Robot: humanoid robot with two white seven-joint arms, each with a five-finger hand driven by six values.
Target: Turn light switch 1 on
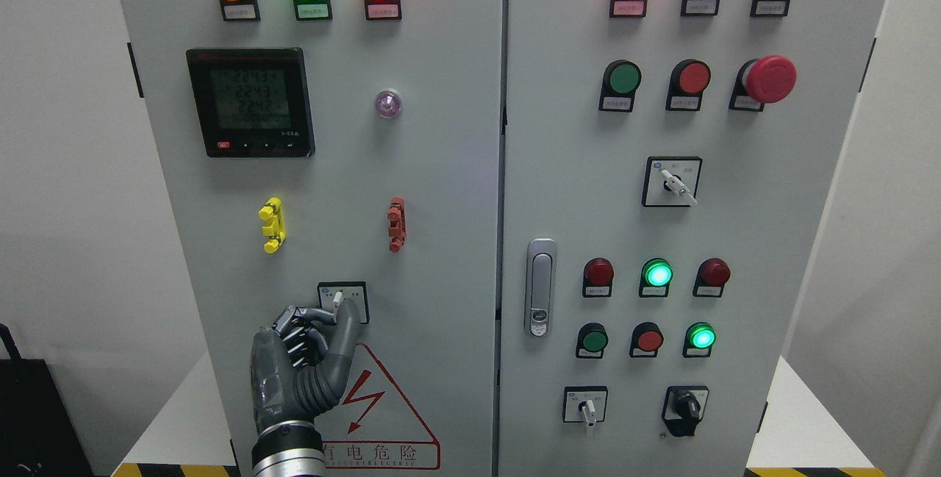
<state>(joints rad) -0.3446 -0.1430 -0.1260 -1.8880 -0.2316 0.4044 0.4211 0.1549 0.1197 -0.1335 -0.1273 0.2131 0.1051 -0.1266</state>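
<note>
A small selector switch (337, 296) with a white lever sits in a black-framed plate low on the left cabinet door (441, 190). My left hand (332, 314) comes up from the bottom edge and is at the switch. Its thumb (350, 319) lies on the right of the knob and its curled fingers (303, 313) on the left, pinching it. The white lever tip pokes out above the fingers, pointing up and slightly left. The knob's body is hidden by the hand. My right hand does not show.
Above the switch are a yellow clip (272, 224), a red clip (396, 223), a digital meter (251, 102) and lit lamps. A warning triangle (378, 403) is below. The right door (735, 227) holds buttons, other selector switches and a latch handle (540, 287).
</note>
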